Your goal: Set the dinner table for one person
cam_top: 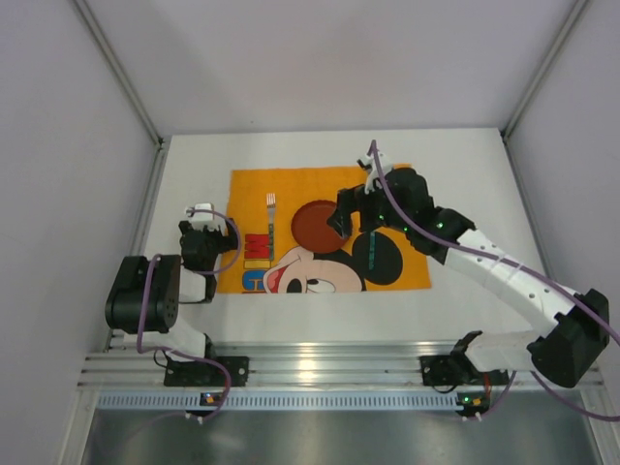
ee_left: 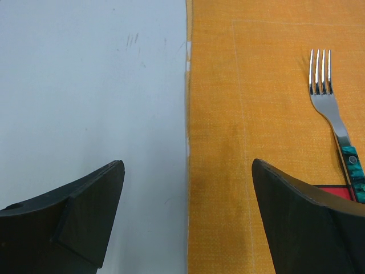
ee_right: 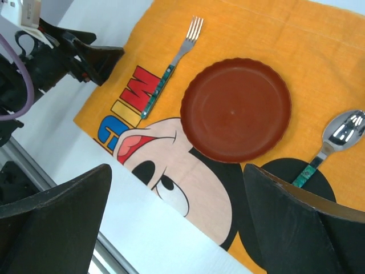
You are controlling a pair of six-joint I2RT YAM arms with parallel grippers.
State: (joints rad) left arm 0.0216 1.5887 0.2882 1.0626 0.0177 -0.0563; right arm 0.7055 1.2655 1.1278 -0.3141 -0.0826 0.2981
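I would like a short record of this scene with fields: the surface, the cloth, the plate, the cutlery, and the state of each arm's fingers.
surface: white dinner table
cloth: orange Mickey Mouse cloth, lying flat on the table
plate: reddish-brown round plate, empty, on the cloth
fork: fork left of the plate, apart from it, tines pointing away from the arms
spoon: spoon right of the plate, apart from it, bowl up
left fingers: open, empty, over the cloth's left edge
right fingers: open, empty, above the cloth near the plate
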